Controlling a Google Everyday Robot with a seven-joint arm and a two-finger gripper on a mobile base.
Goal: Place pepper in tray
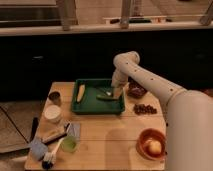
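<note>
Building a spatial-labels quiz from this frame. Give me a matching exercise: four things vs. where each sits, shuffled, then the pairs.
Things:
1. pepper
2. yellowish-tan item
3. orange bowl
4. gripper

Places:
A. table's near right corner
B. left side of the tray
C. over the tray's right edge, beside the pepper
D. right part of the tray floor

Pairs: 1-D, 2-B, 3-A, 4-C

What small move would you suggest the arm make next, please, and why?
Probably lift the gripper straight up, away from the tray. The pepper already appears to lie on the tray floor near its right side, just beside the gripper, apart from the yellowish-tan item at the left. A vertical retreat seems least likely to nudge it.
</note>
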